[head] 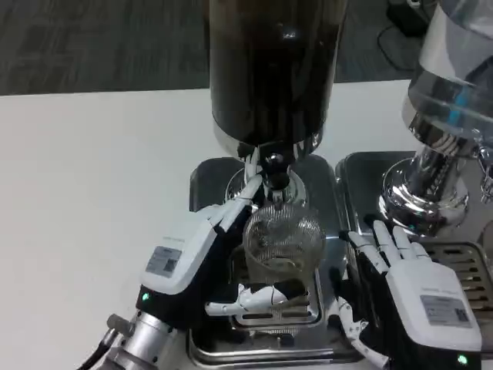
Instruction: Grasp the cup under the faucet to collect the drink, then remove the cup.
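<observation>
The left hand (196, 258) is letting go of the clear ribbed cup (282, 240) at its 9 o'clock side, fingers opening, leaving it just under the faucet (273, 179) of the dark dispenser (269, 69) and on the drip tray (254, 339). The cup's mouth faces up. The right hand (412, 297) rests with its fingers spread and holds nothing, at 3 o'clock of the cup on the counter (92, 177). The step looks like collecting the drink; whether liquid flows cannot be told. Next, the cup probably needs grasping again, then drawing back toward 6 o'clock without spilling.
</observation>
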Available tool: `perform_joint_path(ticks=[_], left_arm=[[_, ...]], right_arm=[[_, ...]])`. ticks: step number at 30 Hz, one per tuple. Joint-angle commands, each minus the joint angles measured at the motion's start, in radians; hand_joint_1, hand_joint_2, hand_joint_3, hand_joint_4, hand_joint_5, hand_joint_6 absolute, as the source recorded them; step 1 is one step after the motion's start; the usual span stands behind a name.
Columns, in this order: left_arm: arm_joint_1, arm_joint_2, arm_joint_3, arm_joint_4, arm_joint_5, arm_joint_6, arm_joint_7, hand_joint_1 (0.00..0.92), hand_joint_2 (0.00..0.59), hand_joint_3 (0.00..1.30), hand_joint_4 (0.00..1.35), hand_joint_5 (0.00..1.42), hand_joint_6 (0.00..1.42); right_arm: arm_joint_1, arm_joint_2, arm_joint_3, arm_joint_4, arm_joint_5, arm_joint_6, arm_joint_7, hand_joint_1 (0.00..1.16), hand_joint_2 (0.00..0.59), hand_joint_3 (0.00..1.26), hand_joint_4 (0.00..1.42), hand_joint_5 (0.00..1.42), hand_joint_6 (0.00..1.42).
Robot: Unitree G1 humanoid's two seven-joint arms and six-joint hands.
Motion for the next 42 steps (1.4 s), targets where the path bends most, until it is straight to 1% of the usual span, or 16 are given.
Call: perform_joint_path(ticks=[1, 7, 8, 10, 16, 19, 21, 25, 27, 29, 31, 33, 35, 37, 39, 42], left_arm=[[0.033, 0.028, 0.034, 0.016, -0.031, 0.048, -0.038, 0.166, 0.059, 0.05, 0.10, 0.39, 0.26], [0.058, 0.051, 0.072, -0.008, -0.040, 0.043, -0.039, 0.160, 0.060, 0.05, 0.10, 0.39, 0.26], [0.064, 0.055, 0.079, -0.014, -0.041, 0.041, -0.041, 0.145, 0.059, 0.05, 0.10, 0.39, 0.26], [0.087, 0.075, 0.104, -0.041, -0.052, 0.030, -0.042, 0.126, 0.061, 0.05, 0.10, 0.39, 0.26], [0.168, 0.130, 0.176, -0.164, -0.104, 0.018, -0.064, 0.107, 0.052, 0.05, 0.10, 0.39, 0.26], [0.204, 0.145, 0.209, -0.227, -0.120, 0.027, -0.085, 0.105, 0.052, 0.05, 0.10, 0.39, 0.26], [0.230, 0.157, 0.232, -0.273, -0.127, 0.032, -0.093, 0.093, 0.049, 0.05, 0.10, 0.39, 0.26], [0.270, 0.161, 0.265, -0.344, -0.131, 0.052, -0.112, 0.088, 0.049, 0.05, 0.10, 0.38, 0.26], [0.280, 0.157, 0.275, -0.362, -0.132, 0.051, -0.131, 0.087, 0.048, 0.05, 0.10, 0.38, 0.25], [0.292, 0.164, 0.290, -0.390, -0.139, 0.034, -0.144, 0.085, 0.049, 0.05, 0.10, 0.38, 0.25], [0.305, 0.179, 0.312, -0.428, -0.164, -0.007, -0.167, 0.025, 0.053, 0.05, 0.09, 0.35, 0.21], [0.316, 0.195, 0.337, -0.466, -0.181, -0.042, -0.187, 0.001, 0.078, 0.05, 0.08, 0.34, 0.19], [0.327, 0.206, 0.361, -0.498, -0.197, -0.066, -0.211, 0.000, 0.098, 0.04, 0.05, 0.29, 0.13], [0.332, 0.228, 0.394, -0.522, -0.249, -0.121, -0.259, 0.000, 0.112, 0.01, 0.01, 0.21, 0.05], [0.330, 0.241, 0.417, -0.532, -0.298, -0.169, -0.313, 0.000, 0.118, 0.00, 0.00, 0.17, 0.00], [0.320, 0.246, 0.436, -0.531, -0.362, -0.234, -0.397, 0.000, 0.134, 0.00, 0.00, 0.10, 0.00]], right_arm=[[-0.008, -0.006, -0.012, 0.006, 0.016, -0.011, 0.000, 0.49, 0.571, 0.17, 0.00, 0.00, 0.06], [-0.012, -0.015, -0.016, 0.000, 0.010, -0.009, 0.002, 0.49, 0.571, 0.17, 0.00, 0.00, 0.06], [-0.012, -0.015, -0.017, 0.000, 0.010, -0.008, 0.000, 0.49, 0.571, 0.17, 0.00, 0.00, 0.06], [-0.011, -0.016, -0.020, -0.002, 0.012, -0.008, 0.001, 0.49, 0.571, 0.17, 0.00, 0.00, 0.06], [0.007, -0.024, -0.035, -0.034, -0.002, 0.005, -0.005, 0.49, 0.571, 0.17, 0.00, 0.00, 0.06], [0.016, -0.040, -0.049, -0.046, 0.003, 0.000, 0.005, 0.49, 0.571, 0.17, 0.00, 0.00, 0.06], [0.022, -0.051, -0.047, -0.053, -0.009, -0.001, 0.007, 0.49, 0.571, 0.17, 0.00, 0.00, 0.06], [0.034, -0.046, -0.055, -0.063, -0.002, 0.004, 0.014, 0.49, 0.571, 0.17, 0.00, 0.00, 0.05], [0.053, -0.066, -0.061, -0.086, -0.024, -0.001, 0.010, 0.48, 0.571, 0.17, 0.00, 0.00, 0.04], [0.075, -0.086, -0.067, -0.104, -0.046, -0.002, 0.012, 0.48, 0.571, 0.16, 0.00, 0.00, 0.03], [0.094, -0.099, -0.079, -0.111, -0.043, -0.004, 0.018, 0.48, 0.565, 0.16, 0.00, 0.00, 0.01], [0.114, -0.112, -0.088, -0.113, -0.047, -0.007, 0.015, 0.48, 0.563, 0.15, 0.00, 0.00, 0.01], [0.135, -0.128, -0.094, -0.117, -0.053, -0.017, 0.006, 0.48, 0.563, 0.13, 0.00, 0.00, 0.00], [0.150, -0.146, -0.099, -0.117, -0.063, -0.030, -0.004, 0.47, 0.558, 0.09, 0.00, 0.00, 0.00], [0.152, -0.152, -0.103, -0.113, -0.062, -0.040, -0.002, 0.45, 0.559, 0.05, 0.00, 0.00, 0.00], [0.147, -0.149, -0.107, -0.106, -0.058, -0.044, 0.000, 0.42, 0.560, 0.03, 0.00, 0.00, 0.00]])
